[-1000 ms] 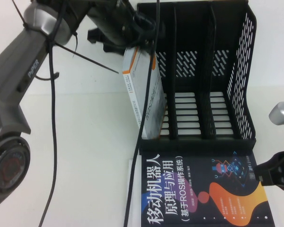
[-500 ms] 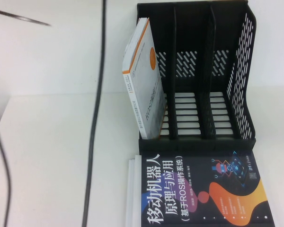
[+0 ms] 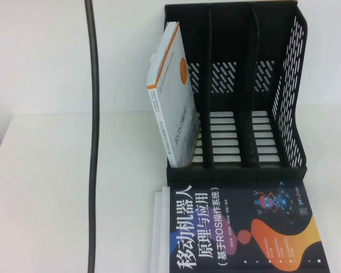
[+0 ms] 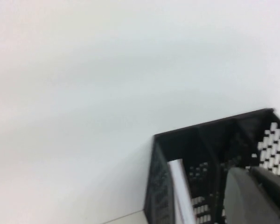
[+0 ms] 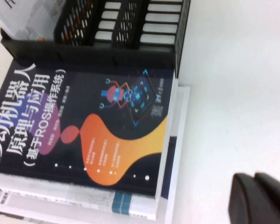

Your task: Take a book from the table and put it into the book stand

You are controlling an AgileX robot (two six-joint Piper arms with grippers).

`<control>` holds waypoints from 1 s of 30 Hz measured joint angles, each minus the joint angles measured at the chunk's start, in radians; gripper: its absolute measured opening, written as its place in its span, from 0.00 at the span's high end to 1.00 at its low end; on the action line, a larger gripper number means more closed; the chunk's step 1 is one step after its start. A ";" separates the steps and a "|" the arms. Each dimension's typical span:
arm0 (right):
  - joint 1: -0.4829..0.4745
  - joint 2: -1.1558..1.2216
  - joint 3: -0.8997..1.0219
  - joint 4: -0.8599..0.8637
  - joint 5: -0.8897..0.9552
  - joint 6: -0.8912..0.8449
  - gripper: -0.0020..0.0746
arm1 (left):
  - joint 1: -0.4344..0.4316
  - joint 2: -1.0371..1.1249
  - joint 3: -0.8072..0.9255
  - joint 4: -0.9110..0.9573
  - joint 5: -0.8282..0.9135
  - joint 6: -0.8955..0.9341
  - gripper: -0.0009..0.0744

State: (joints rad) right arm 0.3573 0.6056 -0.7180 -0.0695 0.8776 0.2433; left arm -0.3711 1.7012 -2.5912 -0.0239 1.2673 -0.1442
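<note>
The white table (image 3: 57, 187) fills most of the high view. At its far right stands the black book stand (image 3: 284, 91), three upright slots side by side. The white book (image 3: 173, 96) with the orange spine edge stands on end in the leftmost slot, leaning left against the outer wall, its top well above the rim. So the placing looks done: one book is in the stand and nothing holds it. Just in front of the stand, on the near side, a stack of books (image 3: 238, 227) lies flat, a dark cover with an orange shape on top; the middle and right slots are empty.

A black cable (image 3: 92, 136) hangs down the left of the high view.

The left gripper (image 4: 254, 196) is up well back from the stand, on its near left side, none of it showing in the high view. The right gripper (image 5: 259, 198) hangs over bare table to the right of the flat stack. Both are shut, and neither carries anything visible.
</note>
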 joint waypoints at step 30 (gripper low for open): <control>0.000 -0.259 0.378 -0.007 -0.218 0.077 0.97 | 0.000 -0.183 0.123 0.504 -0.041 -0.082 0.99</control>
State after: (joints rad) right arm 0.3573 0.3470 -0.3395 -0.0765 0.6599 0.3202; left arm -0.3711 1.5182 -2.4686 0.4801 1.2267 -0.2264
